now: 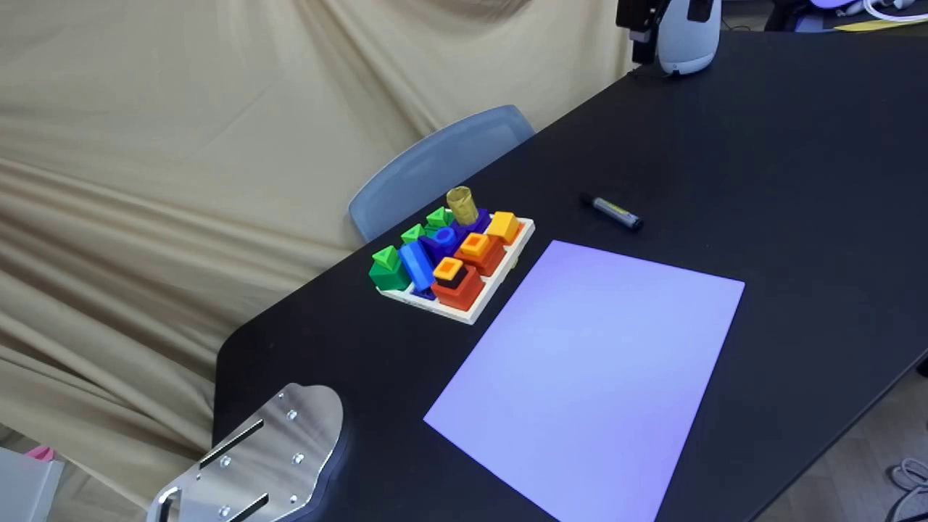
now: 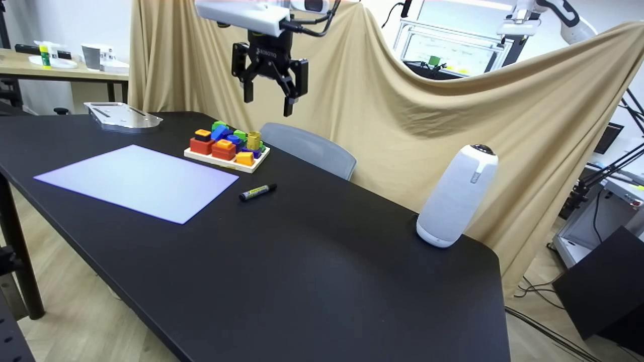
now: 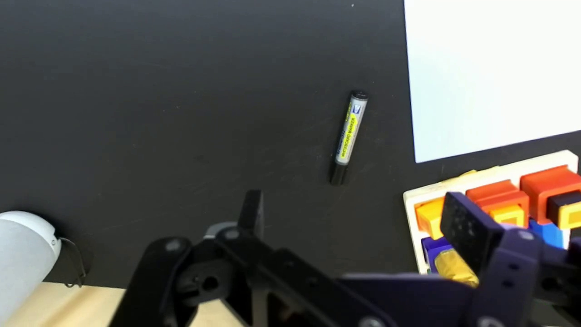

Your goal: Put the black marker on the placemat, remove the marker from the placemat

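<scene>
The black marker point(image 1: 612, 212) lies on the dark table, off the placemat and a short way from its edge. It has black ends and a grey barrel with a yellow label, and also shows in an exterior view point(image 2: 258, 192) and in the wrist view point(image 3: 350, 129). The placemat point(image 1: 594, 377), a flat lavender sheet, has nothing on it; it also shows in an exterior view point(image 2: 141, 183) and, partly, in the wrist view point(image 3: 490, 72). My gripper point(image 2: 268, 99) is open and empty, high above the table's chair side. In the wrist view its fingers point(image 3: 359, 218) are wide apart, below the marker.
A white tray point(image 1: 499, 286) of colourful blocks stands beside the placemat, with a gold cylinder rising from it. A tall white device point(image 2: 455, 196) stands near the table's far end. A metal plate point(image 1: 290, 449) lies at the opposite end. A chair point(image 2: 307, 151) backs the edge.
</scene>
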Motion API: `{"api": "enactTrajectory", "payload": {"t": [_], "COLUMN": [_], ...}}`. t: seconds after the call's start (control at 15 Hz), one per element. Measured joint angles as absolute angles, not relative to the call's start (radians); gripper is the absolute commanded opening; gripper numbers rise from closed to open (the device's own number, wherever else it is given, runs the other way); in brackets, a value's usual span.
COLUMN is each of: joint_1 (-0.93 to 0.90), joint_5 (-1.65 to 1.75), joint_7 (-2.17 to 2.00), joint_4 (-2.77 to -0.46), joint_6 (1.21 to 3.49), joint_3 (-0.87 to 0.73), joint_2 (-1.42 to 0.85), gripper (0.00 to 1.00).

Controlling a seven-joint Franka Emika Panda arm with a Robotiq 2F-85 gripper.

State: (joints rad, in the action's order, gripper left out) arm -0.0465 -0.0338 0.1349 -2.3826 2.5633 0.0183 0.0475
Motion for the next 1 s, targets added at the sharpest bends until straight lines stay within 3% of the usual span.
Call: {"api": "enactTrajectory", "payload": {"t": [0.47,1.0], "joint_1": [-0.061,-0.048], "joint_5": [-0.228,-0.181], "joint_7": [0.201,0.179], "joint_4": [-2.347,-2.208], "joint_6": [2.792,2.811], "joint_3": [0.1,0.107], "joint_2": [-0.202,-0.435], "gripper": [1.0,1.0]}}
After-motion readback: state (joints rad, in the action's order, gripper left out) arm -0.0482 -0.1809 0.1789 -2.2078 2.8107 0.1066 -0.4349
